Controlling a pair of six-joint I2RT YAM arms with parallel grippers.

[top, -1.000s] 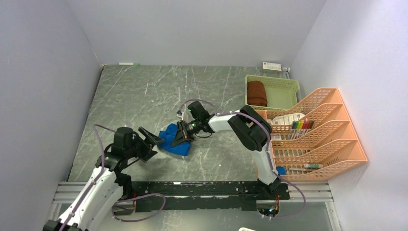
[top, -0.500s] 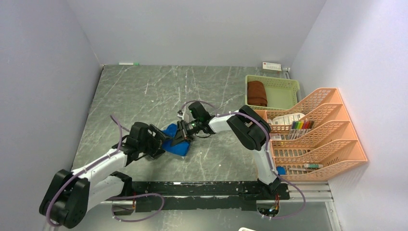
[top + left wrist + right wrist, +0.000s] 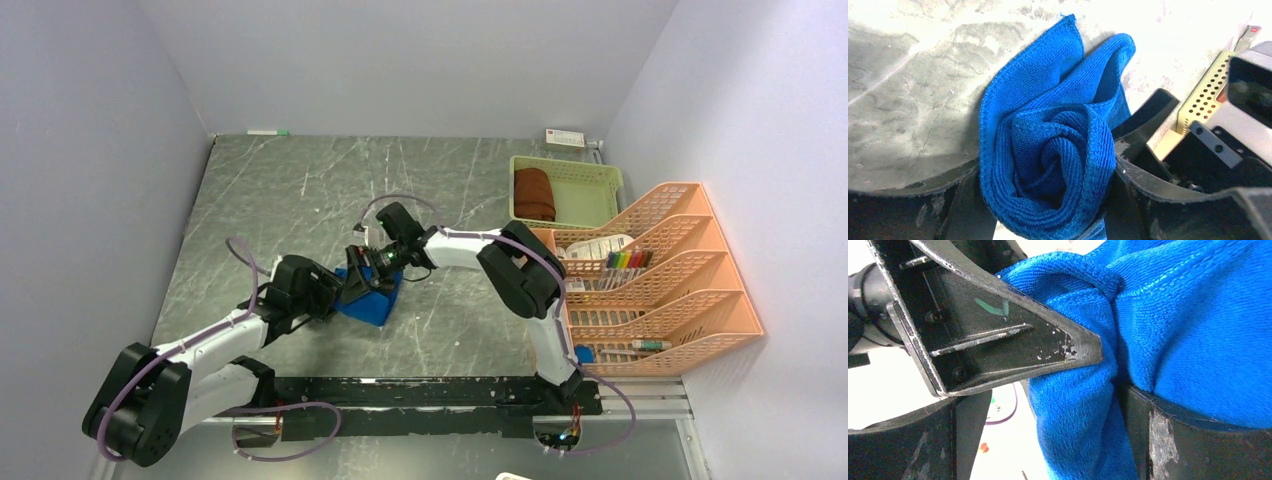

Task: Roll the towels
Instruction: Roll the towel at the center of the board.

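brown towel (image 3: 534,193) rolled, in basket (image 3: 590,172) | blue towel (image 3: 1048,150) roll unfinished, my left gripper (image 3: 1048,167) grasping it | right gripper (image 3: 1053,432) released

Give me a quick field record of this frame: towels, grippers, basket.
blue towel: on the table, mid-workspace; partly rolled, spiral end towards the left wrist camera, loose tail spread beyond it
left gripper: closed on the rolled end, cloth filling the gap
right gripper: open, jaws wide, cloth hanging between them
brown towel: looks rolled, lying in the green basket at far right
status: brown put away, blue roll unfinished
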